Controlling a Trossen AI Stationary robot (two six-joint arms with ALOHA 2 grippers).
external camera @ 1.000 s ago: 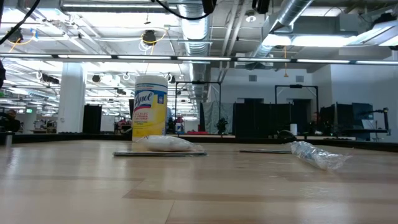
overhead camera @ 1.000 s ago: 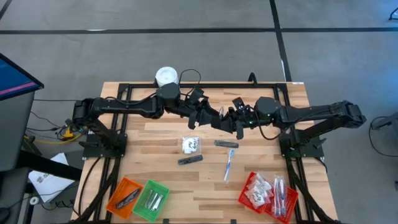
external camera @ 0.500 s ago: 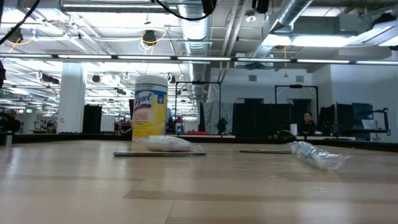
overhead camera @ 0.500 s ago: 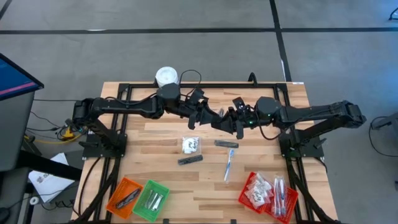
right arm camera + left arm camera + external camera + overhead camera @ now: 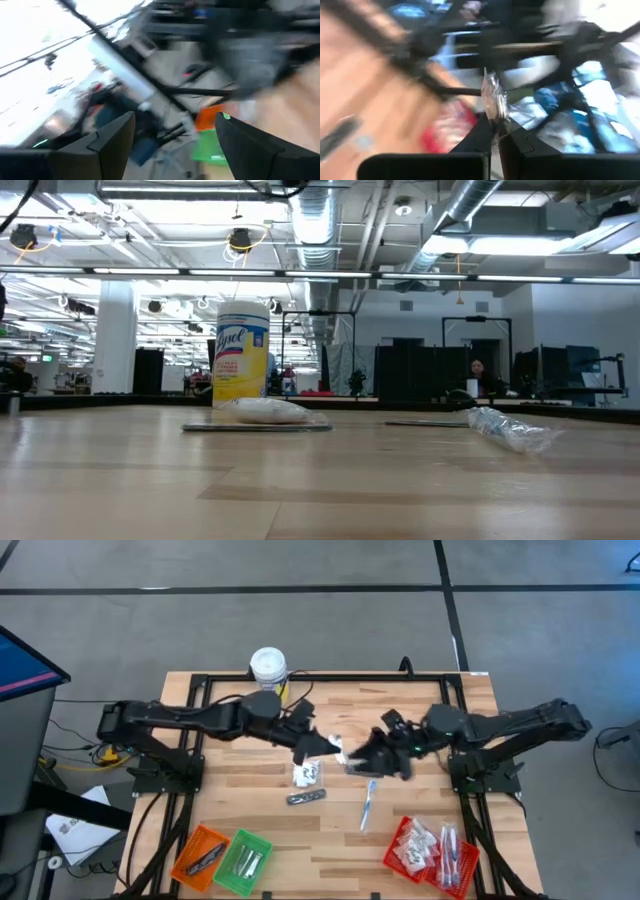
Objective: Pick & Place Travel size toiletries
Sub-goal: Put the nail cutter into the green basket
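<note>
My left gripper [image 5: 327, 745] hangs above the table's middle, shut on a small silvery wrapped toiletry [image 5: 492, 97], which also shows as a pale spot [image 5: 338, 748] at its tips. My right gripper [image 5: 362, 756] faces it from the right, open and with nothing between its fingers [image 5: 115, 132]. On the table lie a white sachet [image 5: 307, 773], a dark stick [image 5: 306, 797], a clear-wrapped stick [image 5: 368, 802] and a dark narrow item [image 5: 358, 771], partly under the right gripper. Neither gripper shows in the low view. My left gripper pinches the silvery wrapped toiletry by its near end [image 5: 494, 120] between its two fingertips [image 5: 482, 132]. The rest of the wrapper sticks out beyond the fingers, roughly in line with them. It is lifted clear of the table.
A yellow canister [image 5: 268, 665] stands at the far edge, left of middle. An orange basket [image 5: 200, 855] and a green basket [image 5: 243, 860] sit at the near left. Red baskets [image 5: 430, 850] holding sachets and sticks sit at the near right. Black frame rails [image 5: 330, 677] border the table.
The two grippers were close together above the table's middle, nearer its far edge. Both have come toward the near edge and drawn slightly apart. The silvery toiletry has passed from the right gripper to the left gripper's tips, clear of the table. The things on the table have kept still.
</note>
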